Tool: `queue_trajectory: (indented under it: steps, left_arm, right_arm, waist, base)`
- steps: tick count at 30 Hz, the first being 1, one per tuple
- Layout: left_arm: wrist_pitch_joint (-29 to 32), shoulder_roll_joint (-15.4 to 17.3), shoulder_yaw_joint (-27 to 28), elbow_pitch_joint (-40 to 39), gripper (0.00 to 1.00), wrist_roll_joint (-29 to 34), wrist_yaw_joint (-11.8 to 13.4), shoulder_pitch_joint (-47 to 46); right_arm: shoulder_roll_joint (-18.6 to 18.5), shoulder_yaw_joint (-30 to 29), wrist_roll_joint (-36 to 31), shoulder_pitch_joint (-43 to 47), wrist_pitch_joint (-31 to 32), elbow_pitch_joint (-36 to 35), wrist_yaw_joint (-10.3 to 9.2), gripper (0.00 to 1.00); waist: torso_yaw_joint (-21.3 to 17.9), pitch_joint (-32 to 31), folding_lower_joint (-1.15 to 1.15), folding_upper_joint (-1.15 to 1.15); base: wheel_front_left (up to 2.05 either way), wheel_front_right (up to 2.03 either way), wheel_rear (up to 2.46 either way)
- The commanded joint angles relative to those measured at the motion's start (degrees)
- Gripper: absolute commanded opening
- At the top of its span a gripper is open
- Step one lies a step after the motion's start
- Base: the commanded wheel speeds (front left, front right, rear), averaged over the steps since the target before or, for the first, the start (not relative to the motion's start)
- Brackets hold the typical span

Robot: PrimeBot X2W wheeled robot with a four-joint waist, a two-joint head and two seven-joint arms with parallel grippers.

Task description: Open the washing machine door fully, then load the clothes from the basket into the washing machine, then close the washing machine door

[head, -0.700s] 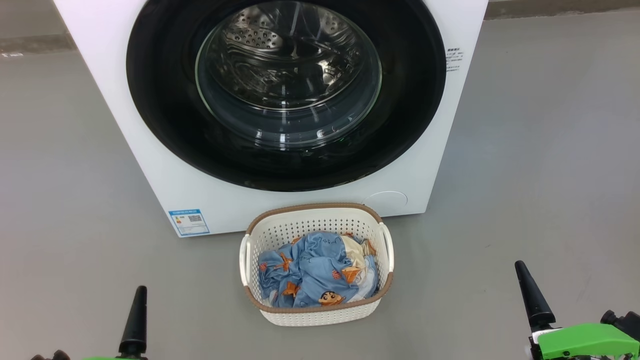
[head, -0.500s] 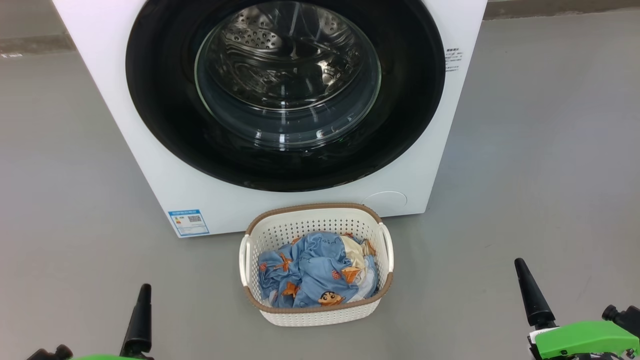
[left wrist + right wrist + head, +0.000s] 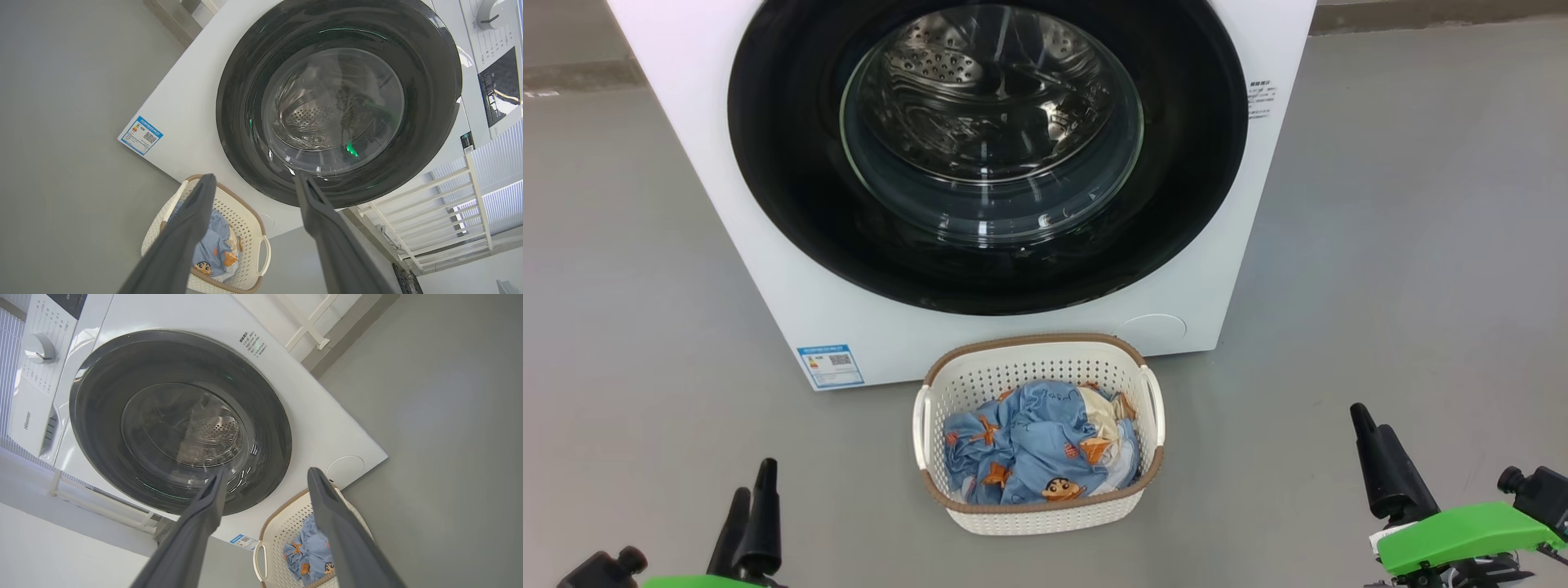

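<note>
Here the glossy black-rimmed washing machine door sits shut, crumpled blue clothes lie in the cream basket, and the left gripper and right gripper gape empty.

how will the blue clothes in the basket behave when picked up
Probably floppy: the clothes lie crumpled in soft folds, so they should drape and trail from a pinch. Likely light: the fabric looks thin. Bunched in the basket, one grab may not lift everything.

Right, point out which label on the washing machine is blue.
The blue label at the front's lower left; the printed text right of the washing machine door is black.
</note>
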Motion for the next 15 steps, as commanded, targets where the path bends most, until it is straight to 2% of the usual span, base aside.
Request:
queue_trajectory:
  steps: [1, 15]
  left_arm:
    - [-0.7, 1.3, 0.7, -1.9, 1.0, 2.2, -0.3, -2.1]
    - [-3.1, 2.1, 0.1, -1.9, 1.0, 13.0, -0.4, -1.8]
  right_arm:
    - [-1.1, 1.0, -2.3, -2.5, -0.8, -1.8, -0.03, 1.0]
    - [-2.4, 2.7, -12.9, -3.0, -3.1, -1.1, -0.04, 1.0]
  waist:
    - [0.0, -0.1, -0.01, 0.0]
    - [-0.3, -0.4, -0.01, 0.0]
  base:
    - [0.0, 0.0, 0.0]
    - [0.0, 0.0, 0.0]
